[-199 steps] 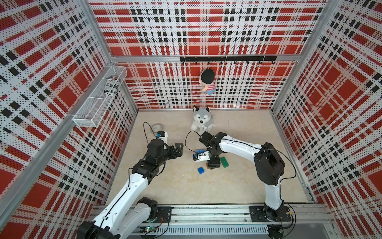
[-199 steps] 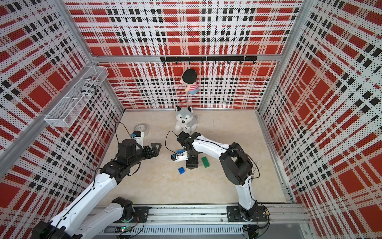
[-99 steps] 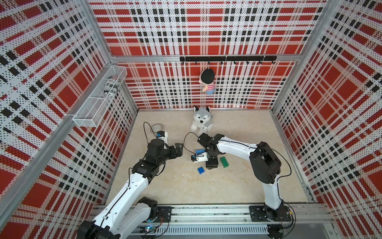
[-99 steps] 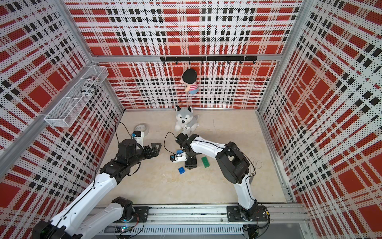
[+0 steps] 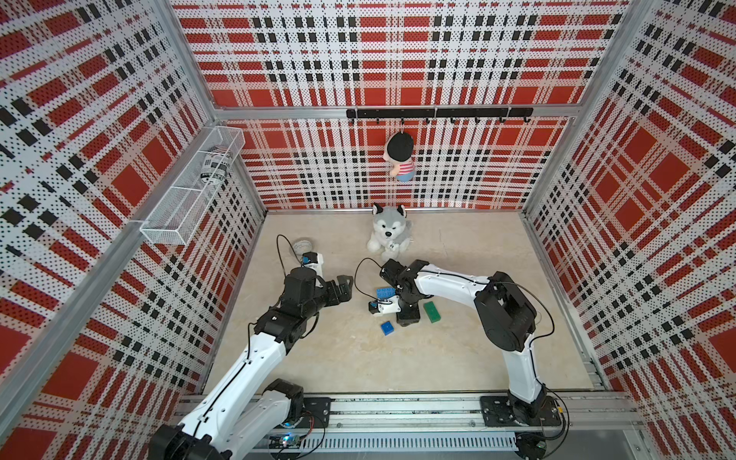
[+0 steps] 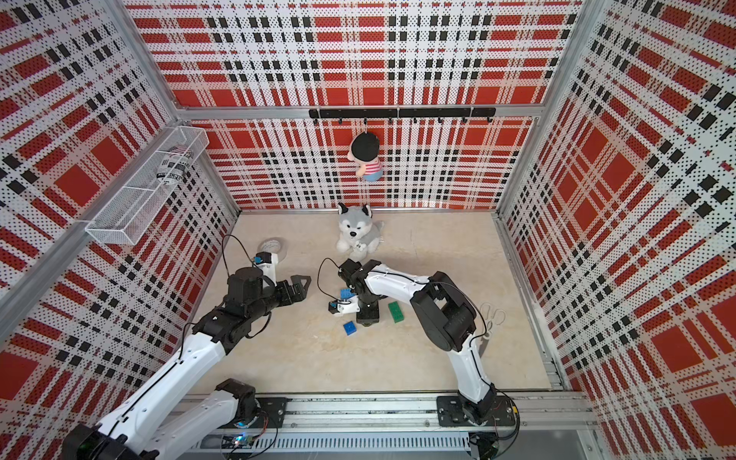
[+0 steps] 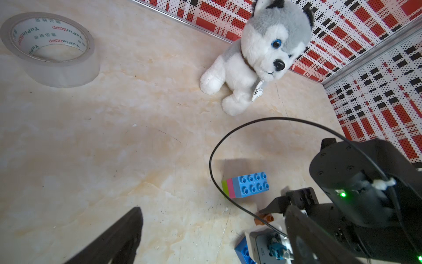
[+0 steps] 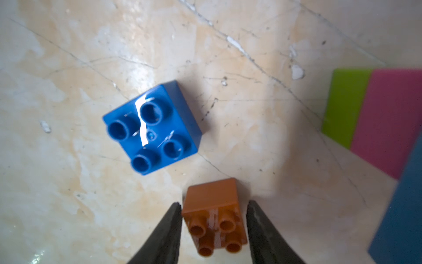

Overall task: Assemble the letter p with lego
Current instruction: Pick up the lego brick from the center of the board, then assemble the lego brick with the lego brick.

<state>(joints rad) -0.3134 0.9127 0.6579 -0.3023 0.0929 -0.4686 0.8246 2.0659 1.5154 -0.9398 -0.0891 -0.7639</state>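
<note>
My right gripper (image 8: 214, 204) points down at the floor with an orange brick (image 8: 213, 217) between its fingers. One finger touches the brick and a thin gap shows at the other. The brick stands studs up and is hidden under the gripper (image 5: 406, 318) in both top views. A dark blue square brick (image 5: 387, 327) sits close beside it. A joined lime, pink and light blue stack (image 7: 245, 185) stands upright just behind. A dark green brick (image 5: 431, 311) lies to the right. My left gripper (image 5: 344, 286) hovers wide open to the left, holding nothing.
A husky plush (image 5: 388, 235) sits at the back middle of the floor. A clear tape roll (image 5: 300, 249) lies at the back left. A doll (image 5: 400, 157) hangs on the rear wall and a wire basket (image 5: 191, 187) on the left wall. My right arm's cable loops over the bricks.
The right gripper's jaws have narrowed round the orange brick and the right elbow has swung a little left. The left arm has not moved.
</note>
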